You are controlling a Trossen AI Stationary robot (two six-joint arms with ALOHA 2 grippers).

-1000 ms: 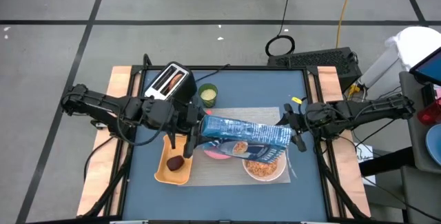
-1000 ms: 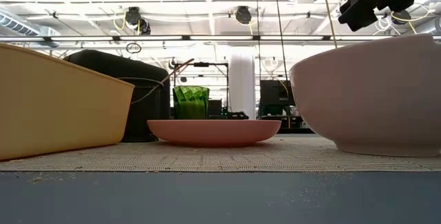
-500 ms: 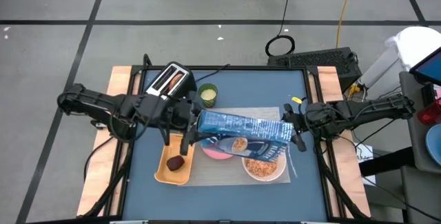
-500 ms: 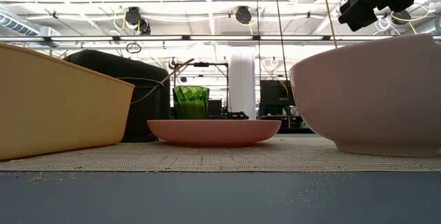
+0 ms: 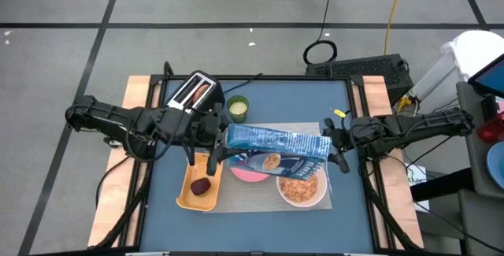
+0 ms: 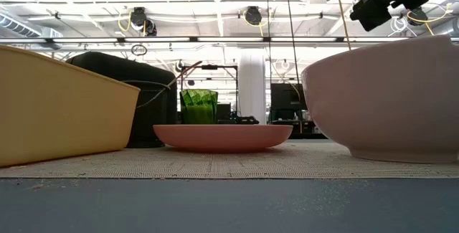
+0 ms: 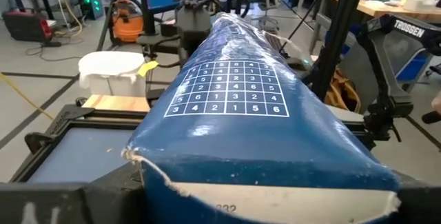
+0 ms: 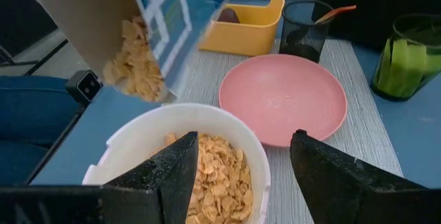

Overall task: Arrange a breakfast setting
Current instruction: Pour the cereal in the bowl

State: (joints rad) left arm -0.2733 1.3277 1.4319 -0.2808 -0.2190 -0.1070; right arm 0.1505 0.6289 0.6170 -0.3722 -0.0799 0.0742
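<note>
Tan cereal (image 8: pixel 215 182) in white bowl (image 8: pixel 262 156), pink plate (image 8: pixel 283 98) beside, blue cereal box (image 5: pixel 276 141) above

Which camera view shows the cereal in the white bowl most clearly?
The right wrist view: the tan cereal fills the white bowl up close. The high view shows it small; the low view shows only the bowl's wall; the left wrist view shows none.

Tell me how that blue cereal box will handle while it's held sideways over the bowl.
The cereal box is probably light and rather soft: its torn cardboard edge looks bent in the left wrist view. Its open end is spilling cereal toward the white bowl, so further tilting likely pours faster.
</note>
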